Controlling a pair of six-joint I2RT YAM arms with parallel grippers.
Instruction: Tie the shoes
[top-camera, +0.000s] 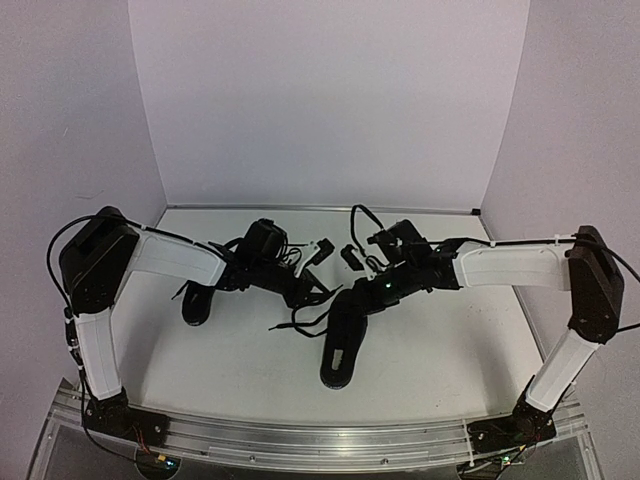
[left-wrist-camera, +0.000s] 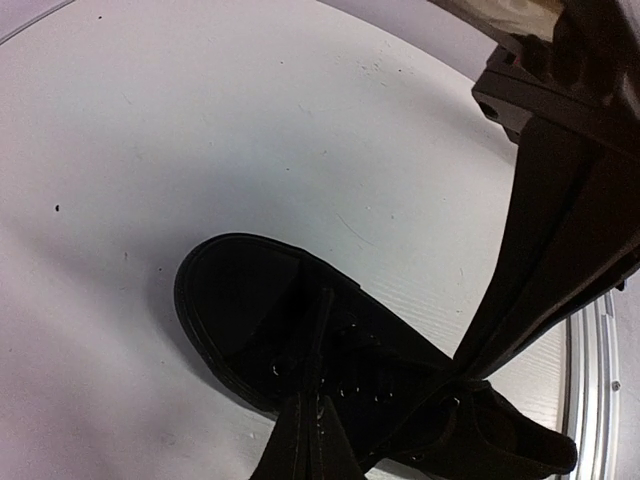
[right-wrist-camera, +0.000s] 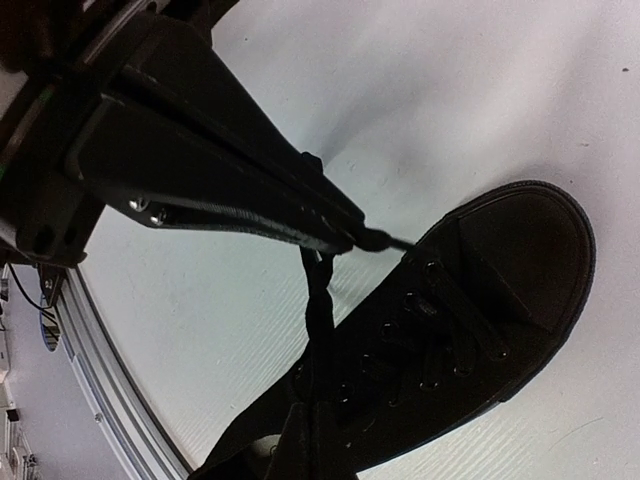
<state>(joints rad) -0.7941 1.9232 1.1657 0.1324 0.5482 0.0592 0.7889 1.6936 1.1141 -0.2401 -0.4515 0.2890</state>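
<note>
Because the knot needs tension on both sides, my right gripper pinches one lace above the shoe at the table centre; left gripper, closed too, sits at its eyelets, hold unclear.

Black shoes on a white counter
Laces are plain black too; arms mix white links with black joints; walls are pale lilac-grey.

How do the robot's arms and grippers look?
The left arm and right arm have white boxy segments with black joints and thin black cables. A green light glows on the right one. The left gripper and right gripper are black with long flat fingers.
</note>
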